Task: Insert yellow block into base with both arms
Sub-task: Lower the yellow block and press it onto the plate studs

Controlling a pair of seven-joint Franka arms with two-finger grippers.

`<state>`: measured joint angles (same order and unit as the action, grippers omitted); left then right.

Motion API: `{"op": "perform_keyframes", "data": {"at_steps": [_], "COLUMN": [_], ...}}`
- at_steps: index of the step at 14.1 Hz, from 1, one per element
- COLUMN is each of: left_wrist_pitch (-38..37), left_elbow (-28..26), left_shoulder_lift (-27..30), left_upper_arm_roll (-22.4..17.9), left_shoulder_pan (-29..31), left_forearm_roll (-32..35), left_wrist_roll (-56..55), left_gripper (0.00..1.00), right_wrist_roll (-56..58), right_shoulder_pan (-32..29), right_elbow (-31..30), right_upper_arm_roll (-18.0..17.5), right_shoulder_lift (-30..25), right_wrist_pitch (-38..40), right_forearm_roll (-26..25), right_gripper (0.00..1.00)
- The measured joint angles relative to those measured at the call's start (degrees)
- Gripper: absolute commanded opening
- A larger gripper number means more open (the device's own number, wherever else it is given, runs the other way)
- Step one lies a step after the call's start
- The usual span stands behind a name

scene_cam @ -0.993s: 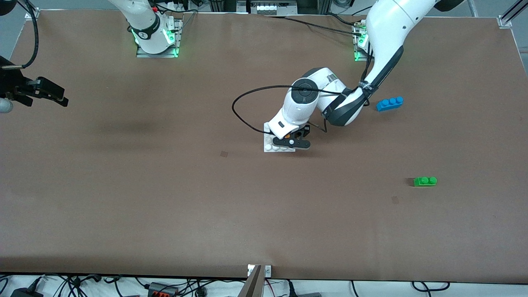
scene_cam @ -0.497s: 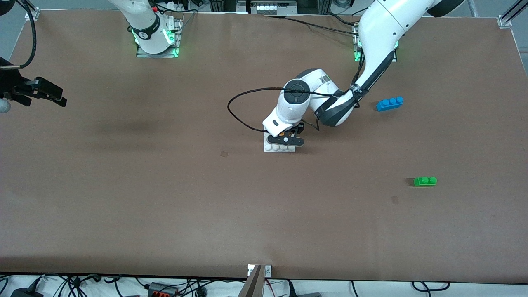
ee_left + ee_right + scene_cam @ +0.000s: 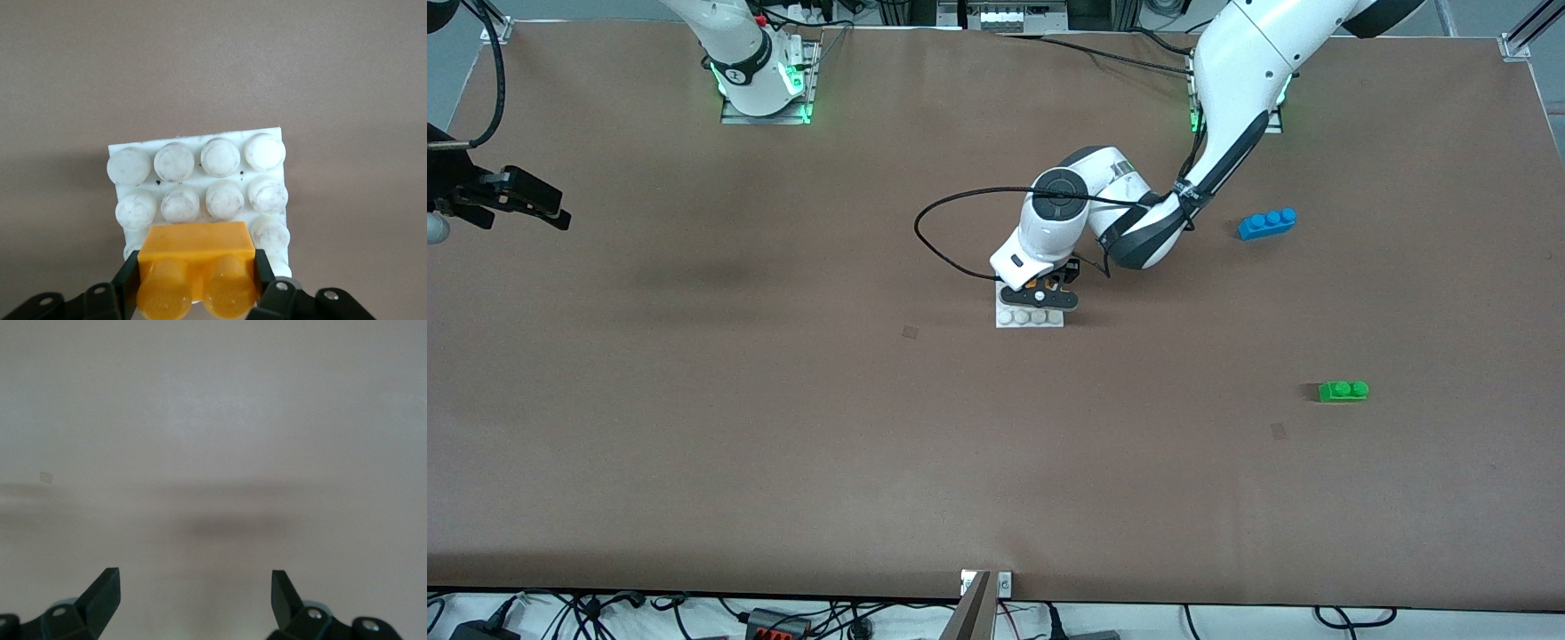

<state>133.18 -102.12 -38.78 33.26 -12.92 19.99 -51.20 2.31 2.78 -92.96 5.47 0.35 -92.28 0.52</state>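
1. The brown table point(image 3: 783, 444) carries all the toy pieces, and both arms stand at its edge farthest from the front camera
2. The left arm point(image 3: 1227, 80) reaches in over the middle of the table; the right arm point(image 3: 734, 53) waits, its hand up at its own end of the table
3. The left gripper point(image 3: 1047, 293) sits low over the base, its jaws clenched on the yellow block point(image 3: 195, 263), one finger on each short end
4. The right gripper point(image 3: 195, 587) hangs over bare table with its jaws spread wide and nothing between them
5. The base point(image 3: 200, 180) lies flat near the table's middle, its studs up; the block is at its edge row, whether seated or just above I cannot tell
6. The blue brick point(image 3: 1266, 223) lies toward the left arm's end, farther from the front camera than the base
7. The green brick point(image 3: 1343, 390) lies nearer that camera, well apart from the blue one
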Motion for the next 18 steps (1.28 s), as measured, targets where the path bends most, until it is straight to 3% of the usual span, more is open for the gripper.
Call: {"op": "perform_keyframes", "data": {"at_steps": [18], "left_wrist_pitch": [0.1], "left_elbow": [-0.8], "left_shoulder_lift": [-0.3], "left_upper_arm_roll": [0.1], "left_shoulder_pan": [-1.5], "left_forearm_roll": [4.9], "left_wrist_roll": [-2.4], "left_gripper": [0.54], "right_wrist_roll": [-0.1], "right_shoulder_pan": [-0.6], "right_elbow": [0.0], "right_upper_arm_roll": [0.8], "right_shoulder_lift": [0.0], "right_wrist_pitch": [0.0], "right_forearm_roll": [0.0], "right_gripper": [1.0]}}
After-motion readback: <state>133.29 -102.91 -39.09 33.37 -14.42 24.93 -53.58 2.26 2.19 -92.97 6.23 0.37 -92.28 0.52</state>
